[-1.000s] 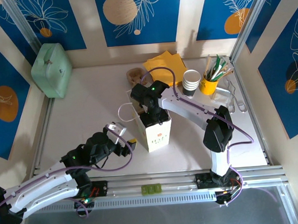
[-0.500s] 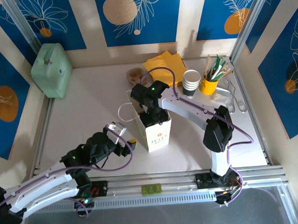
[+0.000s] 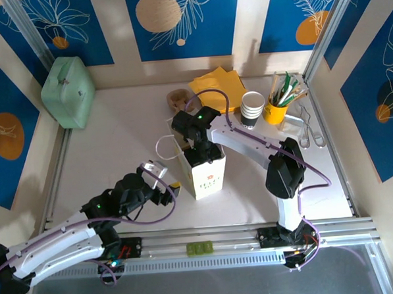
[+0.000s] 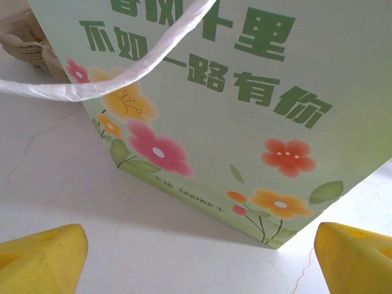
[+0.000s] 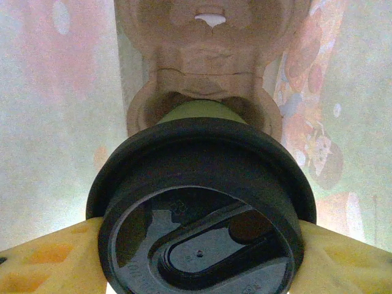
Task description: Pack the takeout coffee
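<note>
Right wrist view: right gripper [image 5: 199, 245] is clamping the takeout coffee [image 5: 202, 184] at its black lid, with a yellow finger [image 5: 43, 260] pressing on each side.
Coffee location: cup is hanging upright inside the paper bag [image 3: 208, 176]. Its light-green side is pointing down at a brown pulp holder [image 5: 205, 55] on the bag floor.
Seating: cup foot is sitting at the holder's socket; can't tell if it is bottoming out.
Key relation: cup's long axis is running vertical, and the socket is lying straight below the jaws. I'm judging the coming move as straight down, with no sideways shift.
Top view: right arm is reaching down into the bag mouth from the right side.
Left gripper [image 4: 199, 260]: jaws are standing wide apart and empty, just beside the bag's near-left face, touching nothing.
Handle [image 4: 110, 79]: white loop is drooping over that face.
Nearer arm: right is carrying the cup; left is idling by the bag.
Risk: letting go before the cup seats could be tipping it.
</note>
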Controlling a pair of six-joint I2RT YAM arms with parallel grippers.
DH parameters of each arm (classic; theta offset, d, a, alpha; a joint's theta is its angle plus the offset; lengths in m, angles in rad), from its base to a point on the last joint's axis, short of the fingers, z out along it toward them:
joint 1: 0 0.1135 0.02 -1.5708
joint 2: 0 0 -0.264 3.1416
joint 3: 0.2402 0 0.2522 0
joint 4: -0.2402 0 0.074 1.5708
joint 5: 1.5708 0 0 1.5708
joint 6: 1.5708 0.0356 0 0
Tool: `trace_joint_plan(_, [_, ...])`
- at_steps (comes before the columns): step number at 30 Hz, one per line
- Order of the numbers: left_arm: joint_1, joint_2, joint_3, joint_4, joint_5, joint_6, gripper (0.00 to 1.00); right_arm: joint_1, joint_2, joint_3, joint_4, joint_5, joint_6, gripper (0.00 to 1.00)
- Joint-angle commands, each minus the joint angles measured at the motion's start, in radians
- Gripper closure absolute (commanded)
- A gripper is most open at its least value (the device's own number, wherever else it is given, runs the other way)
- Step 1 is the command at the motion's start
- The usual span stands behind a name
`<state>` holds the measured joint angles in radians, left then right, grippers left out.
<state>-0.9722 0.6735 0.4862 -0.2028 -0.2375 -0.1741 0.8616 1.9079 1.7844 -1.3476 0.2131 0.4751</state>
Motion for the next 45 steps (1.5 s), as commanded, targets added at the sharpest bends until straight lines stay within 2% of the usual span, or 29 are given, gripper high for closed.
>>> trace_joint_plan(1, [-0.006,0.002,0.029,0.005,-0.008,0.015,0.05,-0.005,0.015,-0.005,0.002,-0.027,-0.001,0.36])
trace_joint_plan(26, [-0.006,-0.032,0.022,-0.020,-0.013,0.005,0.05,-0.015,0.058,-0.068,0.059,-0.074,-0.003,0.36])
trace_joint_plan(45, [-0.007,-0.053,0.018,-0.030,-0.020,0.001,0.05,-0.026,0.090,-0.045,0.053,-0.083,0.002,0.36])
